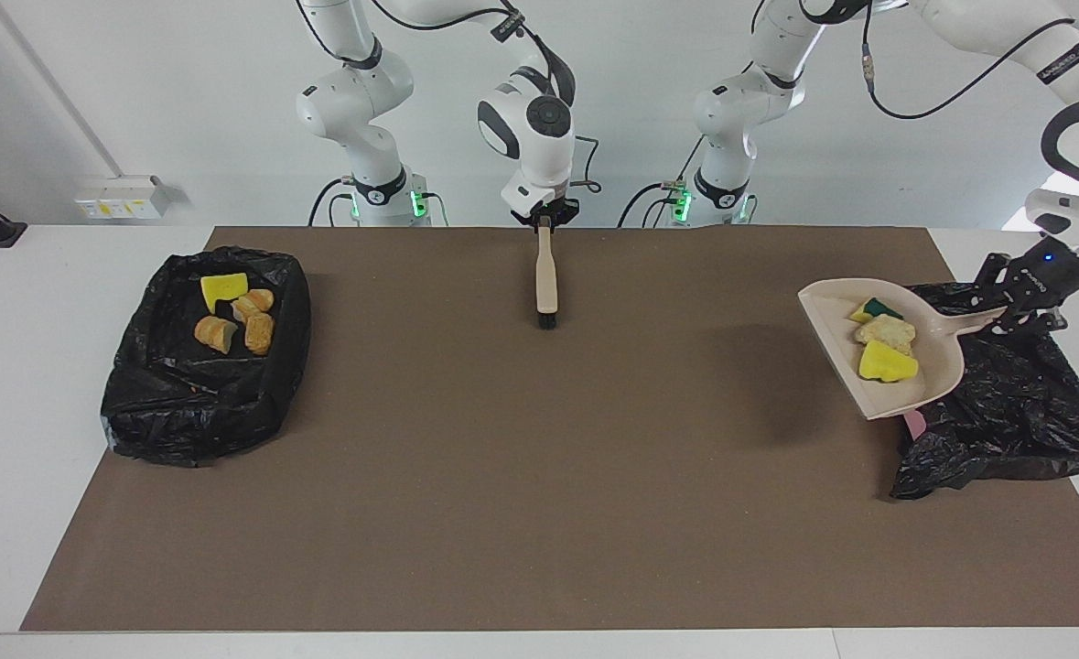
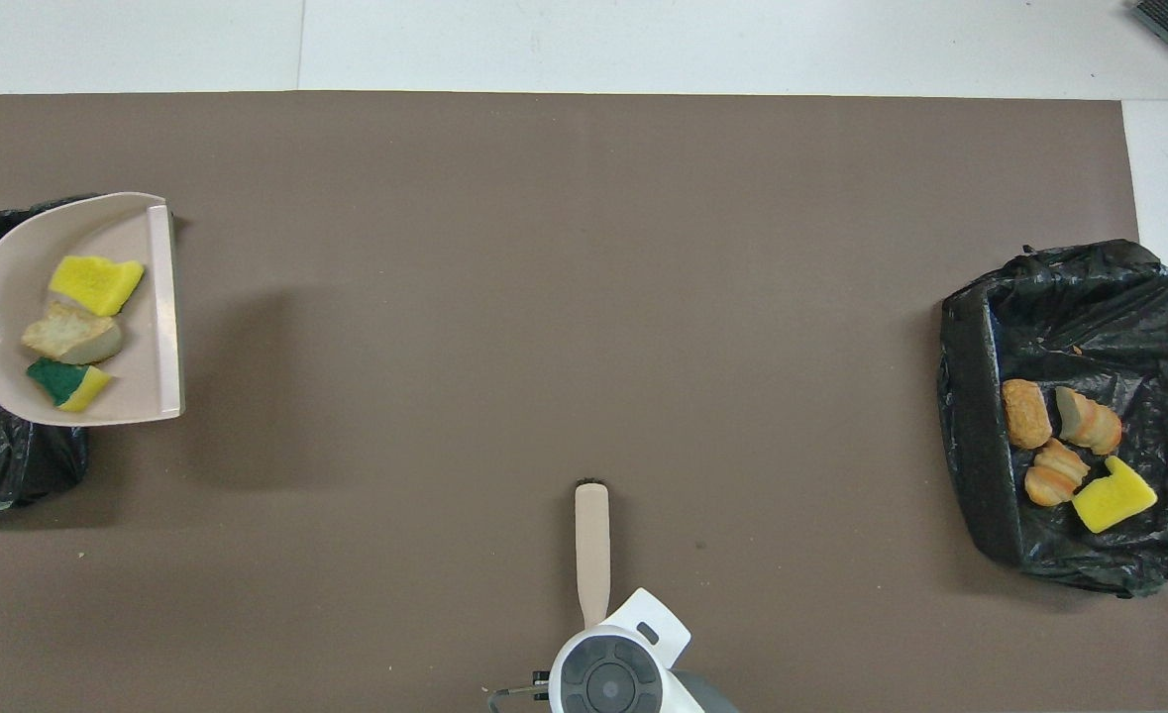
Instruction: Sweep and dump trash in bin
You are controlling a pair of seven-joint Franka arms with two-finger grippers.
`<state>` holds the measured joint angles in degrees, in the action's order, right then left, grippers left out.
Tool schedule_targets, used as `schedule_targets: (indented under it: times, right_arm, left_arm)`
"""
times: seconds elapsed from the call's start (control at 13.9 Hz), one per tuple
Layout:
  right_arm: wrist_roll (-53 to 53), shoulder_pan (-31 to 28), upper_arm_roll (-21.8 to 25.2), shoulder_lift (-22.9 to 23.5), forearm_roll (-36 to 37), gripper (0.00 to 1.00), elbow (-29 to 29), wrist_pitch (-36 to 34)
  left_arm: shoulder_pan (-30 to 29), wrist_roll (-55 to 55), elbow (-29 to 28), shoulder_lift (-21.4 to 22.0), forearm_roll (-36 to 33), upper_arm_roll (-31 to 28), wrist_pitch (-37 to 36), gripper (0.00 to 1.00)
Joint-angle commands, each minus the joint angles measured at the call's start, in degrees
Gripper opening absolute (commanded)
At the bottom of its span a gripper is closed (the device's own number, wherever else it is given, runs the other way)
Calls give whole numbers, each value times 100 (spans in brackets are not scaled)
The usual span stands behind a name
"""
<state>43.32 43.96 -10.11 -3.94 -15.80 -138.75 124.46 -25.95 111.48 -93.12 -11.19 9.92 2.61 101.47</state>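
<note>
Nowhere any legible writing: dustpan (image 1: 905,389) of trash (image 1: 887,361) over black bin (image 1: 1015,412).

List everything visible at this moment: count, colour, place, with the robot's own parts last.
dustpan: one, beige, raised over the black bag at the left arm's end
scraps in dustpan: three; yellow, tan, green-backed yellow
bin bags: two, black, one at each end of the table
scraps in the right arm's end bag: four; one yellow, three tan-orange
brush: one, beige handle, dark bristles on the mat
mat: one, brown, covering the table
left pincer: shut on the dustpan's handle
right pincer: on the brush's handle top
</note>
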Motion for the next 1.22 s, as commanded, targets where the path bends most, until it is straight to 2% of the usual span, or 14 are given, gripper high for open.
schedule_targets:
  times: [0.0,0.22,0.65,0.79,1.01,1.15]
  right_arm:
    - [-69,-19,9,121,323,100,295,44]
    - [-87,-255,70,104,350,100,682,34]
    - [-525,-2134,44,165,999,100,1517,-141]
    - [-990,-2714,27,244,1368,100,1684,-150]
    - [-1885,-3602,61,384,1440,100,1860,-142]
    - [-2588,-4077,97,411,1440,100,2167,-168]
  left_arm:
    - [-401,600,250,12,-279,12,-206,0]
    - [-770,761,557,-41,-648,20,22,0]
    - [-859,551,611,-94,-1685,-6,891,0]
    - [-755,445,611,-94,-2324,-6,1085,0]
    - [-509,-361,550,-41,-3554,11,1209,0]
    - [-438,-688,515,-15,-3961,3,1209,0]
